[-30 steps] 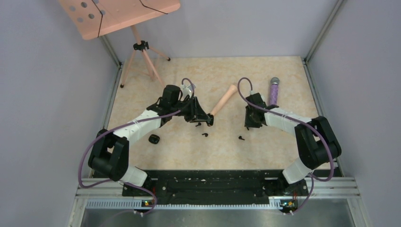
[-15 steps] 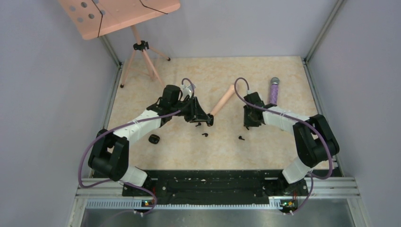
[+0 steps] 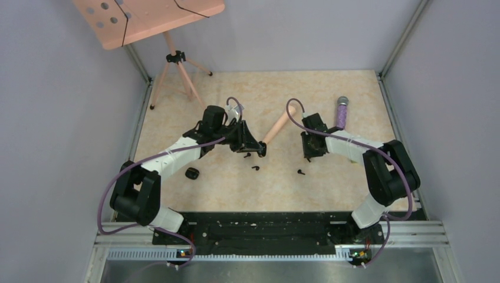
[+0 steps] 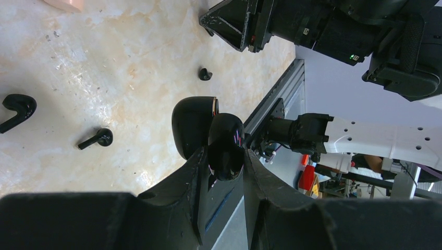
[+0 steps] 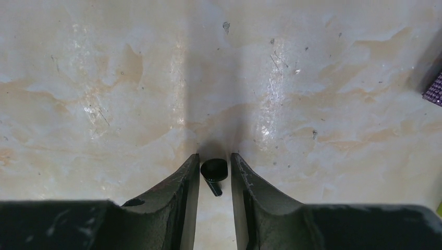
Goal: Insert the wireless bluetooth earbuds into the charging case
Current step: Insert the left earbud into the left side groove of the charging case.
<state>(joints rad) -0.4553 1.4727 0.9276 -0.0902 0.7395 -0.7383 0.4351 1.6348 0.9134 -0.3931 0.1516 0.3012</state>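
This is a robotics lab test cell: a left arm [image 3: 177, 152] and a right arm [image 3: 354, 147] stand bolted to a metal rail [image 3: 265, 240] at the near edge of a marbled desk [image 3: 236, 194]. Plain grey panels [image 3: 59, 130] wall it in.

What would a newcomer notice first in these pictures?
The left gripper clamps an opened glossy black charging case over the middle of the table. A tiny black earbud shows between the fingertips of the right gripper; two more earbuds lie loose beside the left gripper.
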